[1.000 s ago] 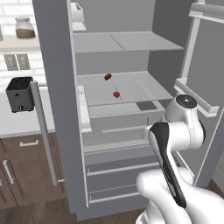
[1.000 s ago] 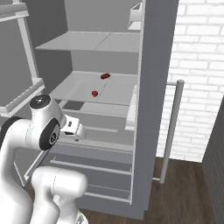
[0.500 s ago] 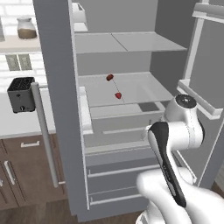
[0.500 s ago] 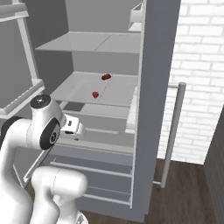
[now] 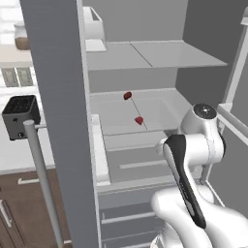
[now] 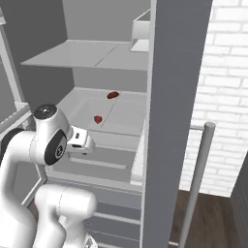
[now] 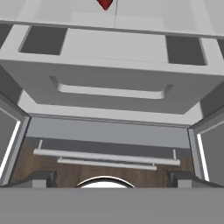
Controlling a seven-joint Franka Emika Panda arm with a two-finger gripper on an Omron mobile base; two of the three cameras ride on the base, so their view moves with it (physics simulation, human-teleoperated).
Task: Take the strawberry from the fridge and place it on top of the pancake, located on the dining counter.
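Note:
The fridge (image 5: pixel 58 97) stands open before me, its pale grey shelves in sight. The strawberry (image 5: pixel 139 120), tiny and bright red, lies on the middle shelf; it also shows in the right base view (image 6: pixel 98 118) and at the top edge of the hand view (image 7: pixel 105 3). A darker maroon fruit (image 5: pixel 127 96) lies behind it on the same shelf. My gripper (image 7: pixel 111 179) hangs in front of the fridge, below shelf level, facing a pull-out drawer (image 7: pixel 109 87). Its fingertips (image 7: pixel 41 177) stand wide apart, open and empty. The pancake and the dining counter are out of view.
A black toaster (image 5: pixel 22 116) sits on the worktop left of the fridge. A white bin is fixed to the fridge door. Long door handles (image 5: pixel 41 179) (image 6: pixel 198 179) stick out on both sides. A white brick wall (image 6: pixel 223 72) is at the right.
The whole picture has shifted and grown a little: the base has moved closer to the fridge. The arm holds the same pose and the fruits lie where they were.

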